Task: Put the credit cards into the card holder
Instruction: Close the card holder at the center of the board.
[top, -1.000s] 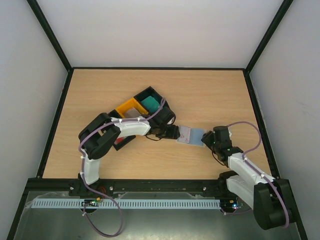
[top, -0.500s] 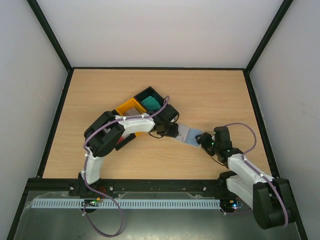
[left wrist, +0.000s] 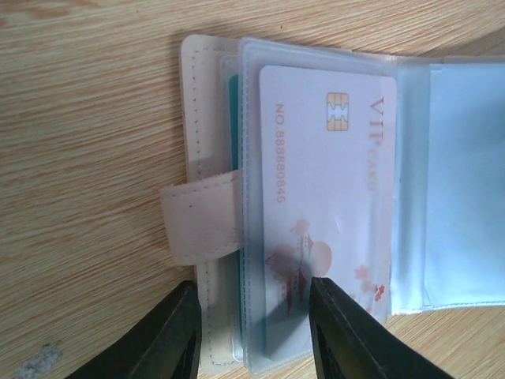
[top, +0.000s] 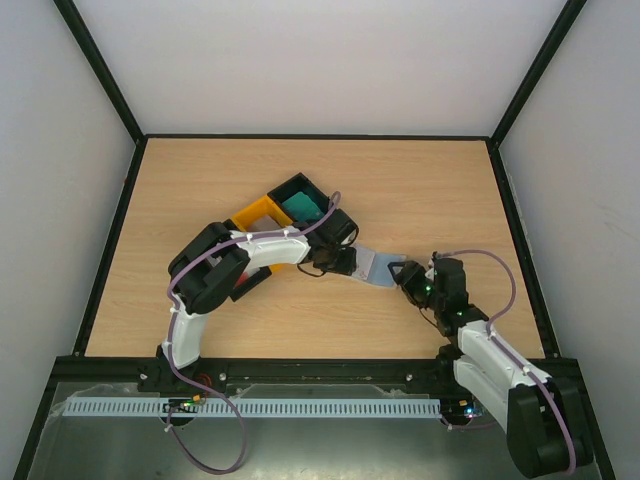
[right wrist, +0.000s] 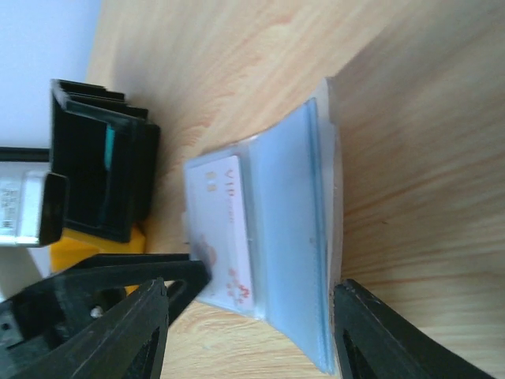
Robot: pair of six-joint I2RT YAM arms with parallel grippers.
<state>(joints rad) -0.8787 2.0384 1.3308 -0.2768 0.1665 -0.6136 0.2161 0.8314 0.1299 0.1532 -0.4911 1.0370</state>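
Two sets of black jaws flank the card holder (top: pixel 374 265) from opposite ends. It lies open on the pale wood-grain table (top: pixel 200 180), its blue end tilted up, just right of the trays. Its cover is soft beige with a stitched border, and a short strap tab (left wrist: pixel 201 223) is folded over one edge. Inside are clear plastic sleeves and a pale blue lining. A glossy white card (left wrist: pixel 331 189) with a gold chip, red "VIP" lettering and a reddish printed pattern sits in the top sleeve. A thin teal card edge (left wrist: pixel 233 110) shows in the sleeve beneath. The left jaws stand apart, straddling the near end of that sleeve and the strap side; I cannot tell whether they press on it. The right jaws are partly open around the blue end, one finger against its edge. Beyond the left arm (top: pixel 255 250) sit a boxy yellow tray (top: pixel 258 214) and a black tray (top: pixel 290 186) holding a teal stack (top: pixel 301 206); the arm covers part of them.
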